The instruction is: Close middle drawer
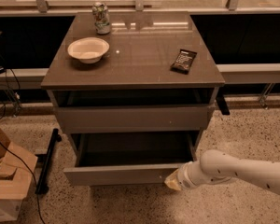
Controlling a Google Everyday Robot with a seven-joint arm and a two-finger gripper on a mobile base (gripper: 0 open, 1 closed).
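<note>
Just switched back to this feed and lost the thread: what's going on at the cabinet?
The robot's arm reaches in from the lower right, its claw at the right end of the front strip of the middle drawer. That drawer is pulled well out, bare floor showing, so it is not yet closed. The drawer above sits slightly out too. A bowl, a can and a dark packet rest on the cabinet top.

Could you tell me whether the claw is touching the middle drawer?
Cannot tell. In the camera view the claw overlaps the front strip of the middle drawer at its right end, hiding any gap.
</note>
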